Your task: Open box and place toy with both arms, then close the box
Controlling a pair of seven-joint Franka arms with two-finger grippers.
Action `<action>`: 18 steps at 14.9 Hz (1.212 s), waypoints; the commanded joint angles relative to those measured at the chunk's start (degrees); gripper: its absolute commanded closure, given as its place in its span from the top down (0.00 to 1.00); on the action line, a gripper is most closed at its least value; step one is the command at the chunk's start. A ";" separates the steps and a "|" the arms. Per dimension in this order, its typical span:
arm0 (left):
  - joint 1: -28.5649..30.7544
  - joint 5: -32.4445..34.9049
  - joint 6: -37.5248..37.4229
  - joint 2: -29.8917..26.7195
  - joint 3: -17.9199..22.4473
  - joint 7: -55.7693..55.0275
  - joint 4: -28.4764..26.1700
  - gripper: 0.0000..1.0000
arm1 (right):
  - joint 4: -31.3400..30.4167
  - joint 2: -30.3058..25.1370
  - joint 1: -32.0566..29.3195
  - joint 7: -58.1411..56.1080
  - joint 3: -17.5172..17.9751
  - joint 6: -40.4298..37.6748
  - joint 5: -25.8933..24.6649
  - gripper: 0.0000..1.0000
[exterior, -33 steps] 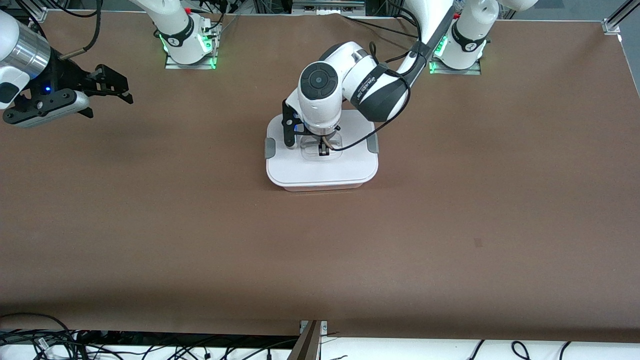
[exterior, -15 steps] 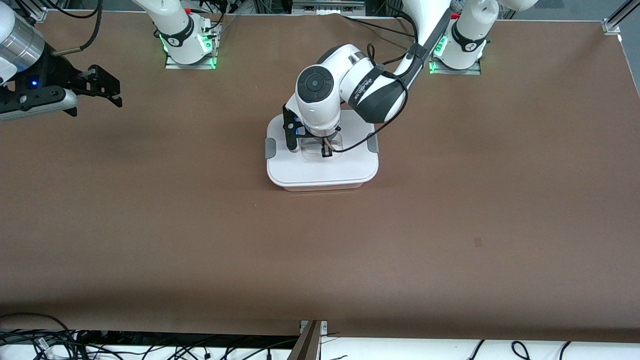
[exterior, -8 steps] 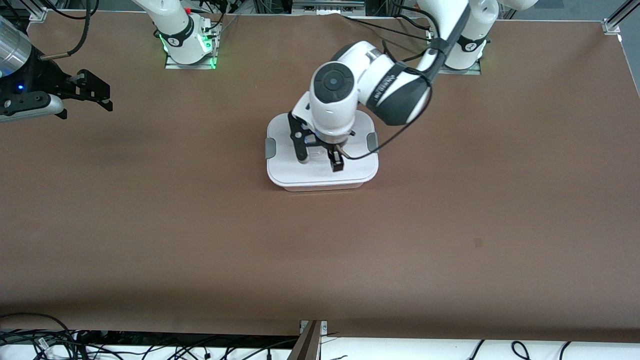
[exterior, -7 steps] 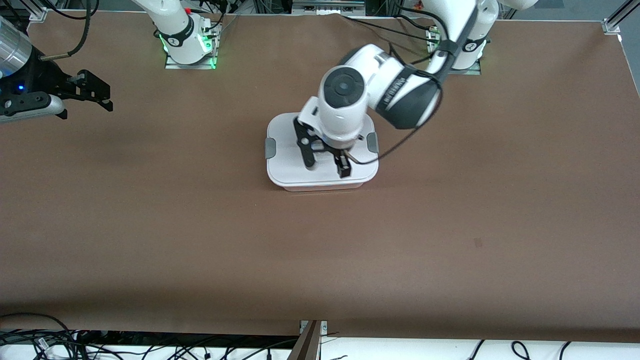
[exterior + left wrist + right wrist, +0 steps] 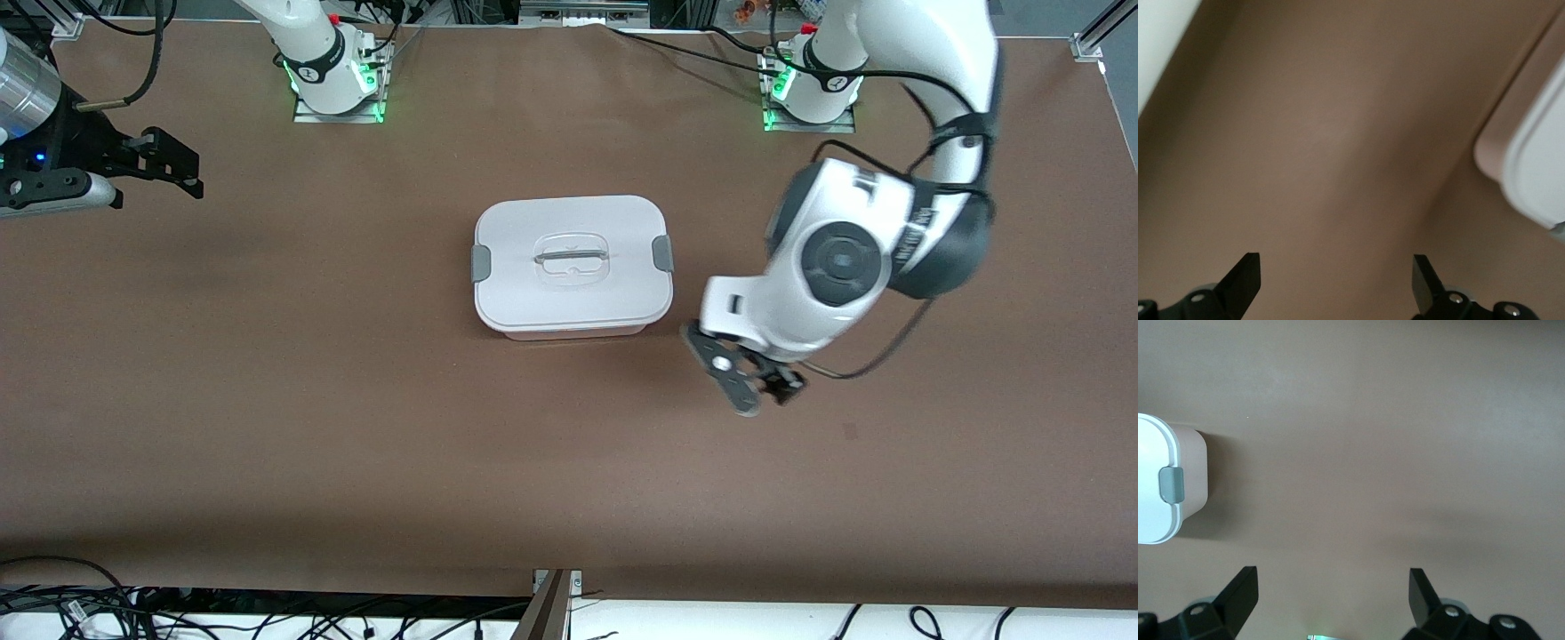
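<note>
box (image 5: 573, 263): sits mid-desk, white lid (image 5: 569, 289) seated on the pale pink tub; both grey side clips look folded down; toy not visible anywhere, likely inside, cannot confirm
handle (image 5: 571, 258): clear recessed bar in the lid centre, free, nothing on it
handling (judged): rigid thin plastic, probably light; smooth lid would slip under a flat pinch, so the bar is the place to take hold; clips would need releasing first if latched; tub may slide on the desk when the lid is pulled
left pincer (image 5: 754, 384): released, fingers spread wide in the left wrist view, empty; over bare desk just beside the box's corner toward the left arm's end
right pincer (image 5: 173, 163): released and empty, over the desk toward the right arm's end, well apart from the box; this arm waits
desk (image 5: 356, 427): brown, bare around the box
status (judged): box reads as closed, task likely at its end
</note>
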 commanded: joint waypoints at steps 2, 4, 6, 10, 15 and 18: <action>7.77 1.81 2.07 -5.09 0.41 1.20 -0.56 1.00 | 1.60 0.30 -0.09 1.34 0.63 -1.44 -0.21 1.00; 10.14 1.81 2.15 -9.13 1.81 -1.51 -3.98 1.00 | 1.60 0.30 -0.09 1.43 0.63 -1.44 -0.12 1.00; 13.22 1.99 0.94 -15.96 1.82 -14.45 -10.02 1.00 | 1.60 0.30 -0.09 1.34 0.63 -1.53 -0.12 1.00; 16.48 1.02 -7.48 -21.98 0.94 -33.47 -12.97 1.00 | 1.60 0.30 -0.09 1.51 0.63 -1.79 -0.12 1.00; 23.25 -3.89 -13.05 -26.03 -5.57 -38.35 -14.55 1.00 | 1.60 0.30 0.00 1.52 0.80 -1.79 -0.12 1.00; 23.43 -3.72 -15.32 -24.11 -5.12 -38.35 -13.50 1.00 | 1.60 0.30 0.00 1.51 0.80 -1.79 -0.12 1.00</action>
